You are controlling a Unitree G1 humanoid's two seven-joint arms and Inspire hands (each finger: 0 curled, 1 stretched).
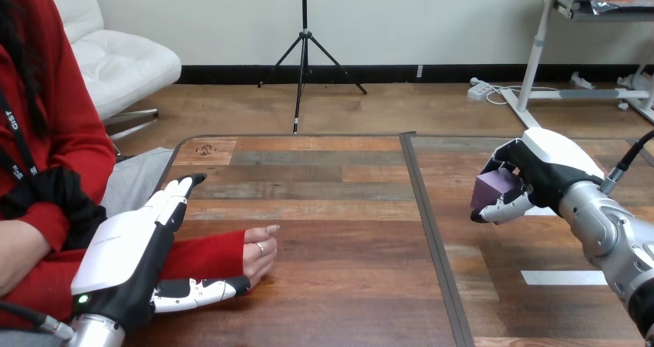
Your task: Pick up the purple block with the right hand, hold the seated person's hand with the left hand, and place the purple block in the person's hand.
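Purple block point(493, 186): boxy, matte, off the counter point(324, 208), held in the right hand point(544, 179) over the right panel. Left hand point(123, 247) by the counter's left edge: fingers straight, lying across the person's red sleeve point(202, 254), thumb straight along the sleeve's near side, not closed on it. Person's hand point(261, 250) loosely curled on the planks. Bare wood grain from there to the dark seam point(432, 231). Right hand's fingers wrap the block just past the seam; flat white tape strip point(563, 277) on the counter, nearer the front edge.
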